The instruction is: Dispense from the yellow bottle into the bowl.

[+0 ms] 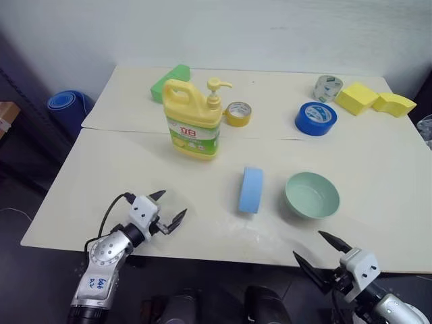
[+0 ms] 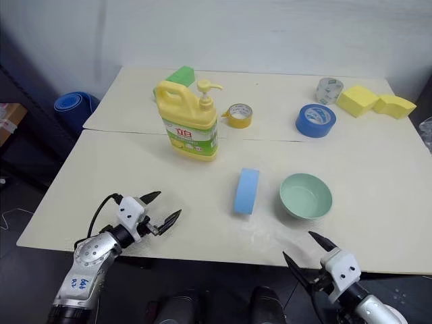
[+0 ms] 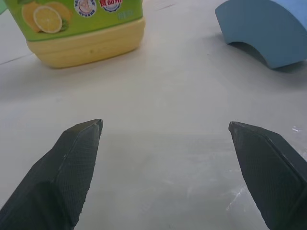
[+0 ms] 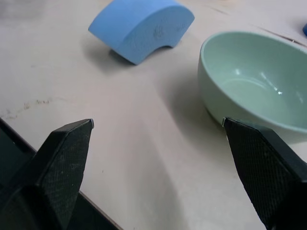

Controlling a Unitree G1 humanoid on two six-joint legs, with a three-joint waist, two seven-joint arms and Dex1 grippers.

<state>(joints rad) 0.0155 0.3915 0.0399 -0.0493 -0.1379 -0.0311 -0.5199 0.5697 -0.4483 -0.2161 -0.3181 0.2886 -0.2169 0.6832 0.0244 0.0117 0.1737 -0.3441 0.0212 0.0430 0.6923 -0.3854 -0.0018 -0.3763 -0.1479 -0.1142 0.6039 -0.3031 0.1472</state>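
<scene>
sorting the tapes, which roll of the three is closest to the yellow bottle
The small yellow tape roll, just beside the yellow bottle. The blue roll and clear roll lie farther off.

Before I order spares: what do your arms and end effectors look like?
Both forearms are silver-grey metal. The left end effector and right end effector each have a white block carrying two black, pointed, textured fingers. A black cable loops along the left wrist; blue handwriting marks that forearm.
</scene>
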